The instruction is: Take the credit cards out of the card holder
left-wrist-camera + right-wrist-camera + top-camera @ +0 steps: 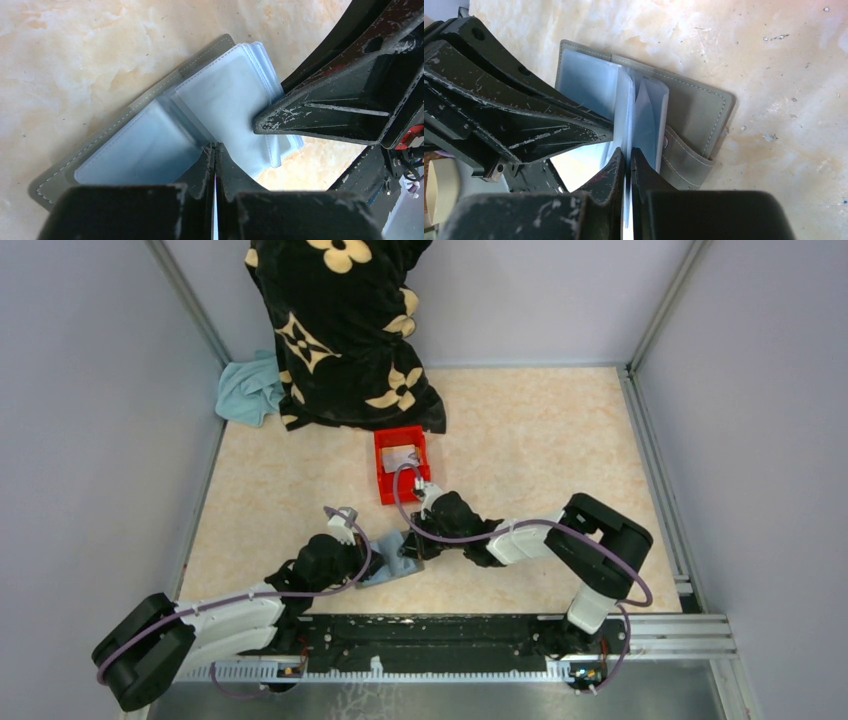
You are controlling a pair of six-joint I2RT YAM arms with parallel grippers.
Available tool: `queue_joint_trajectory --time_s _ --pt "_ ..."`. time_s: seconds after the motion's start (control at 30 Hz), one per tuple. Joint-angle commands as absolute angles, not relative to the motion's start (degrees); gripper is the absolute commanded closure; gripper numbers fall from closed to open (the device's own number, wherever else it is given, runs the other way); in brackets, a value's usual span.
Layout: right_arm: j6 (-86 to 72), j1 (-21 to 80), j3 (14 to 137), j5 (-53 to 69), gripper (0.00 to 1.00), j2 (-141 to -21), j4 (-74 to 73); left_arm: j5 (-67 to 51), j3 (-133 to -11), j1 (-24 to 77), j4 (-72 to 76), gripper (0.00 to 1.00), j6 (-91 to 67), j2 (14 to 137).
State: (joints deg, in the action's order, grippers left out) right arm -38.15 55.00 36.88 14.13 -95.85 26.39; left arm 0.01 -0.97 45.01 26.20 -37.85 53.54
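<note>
Two grippers meet over the card holder [395, 564], which lies open on the table [540, 440], near the red bin [383, 476]. The left gripper [215, 150] is closed tight at the fold, apparently nipping a clear sleeve. The right gripper [626, 152] is pinched on another sleeve [651, 117], which stands upright. The sleeves look thin, floppy and slick, and the cover soft. A card is likely stiff and light, best taken by an exposed edge while the cover is pinned. I cannot tell whether any sleeve holds one. One pale card [402, 457] lies in the bin.

Left arm [230, 615], right arm [590, 540]: black joint housings, white link shells. Purple cables [520, 530] looped along each. Claw fingers [609, 175] black, angular, marked by pale scratches.
</note>
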Motion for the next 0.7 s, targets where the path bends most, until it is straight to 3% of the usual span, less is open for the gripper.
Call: queue_joint_trajectory --time_s 0.0,0.67 --pt "-36.22 55.91 39.02 12.24 1.0 -95.11 23.76 -0.72 2.88 45.35 27.63 0.98 -37.27 53.14" --pt "-30.96 54.61 38.15 2.02 1.0 -80.9 7.87 -1.99 0.69 45.35 24.47 0.95 -36.48 49.59"
